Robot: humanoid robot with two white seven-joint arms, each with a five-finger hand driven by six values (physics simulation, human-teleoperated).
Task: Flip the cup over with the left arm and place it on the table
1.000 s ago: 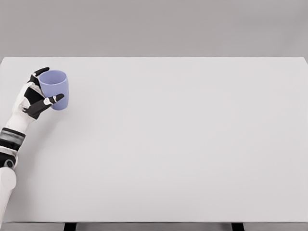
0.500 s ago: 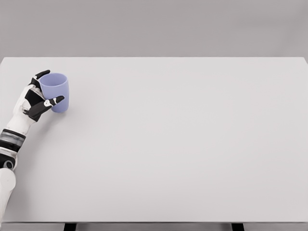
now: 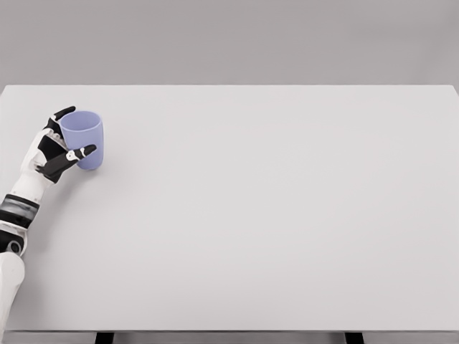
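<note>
A light purple cup (image 3: 87,136) stands upright, mouth up, near the table's left edge, its base down at the table's surface. My left hand (image 3: 79,131) comes in from the lower left and wraps the cup. The thumb (image 3: 80,153) crosses the cup's lower front, and a dark fingertip (image 3: 63,112) shows by the rim on the far left side. The hand is shut on the cup. The right arm does not show.
The white table (image 3: 272,215) fills most of the view, with a grey wall behind it. Its left edge runs close beside the cup and my left forearm (image 3: 18,208).
The cup and my left hand have sunk slightly toward the table, and the wrist has drifted a little right. The grasp looks the same.
</note>
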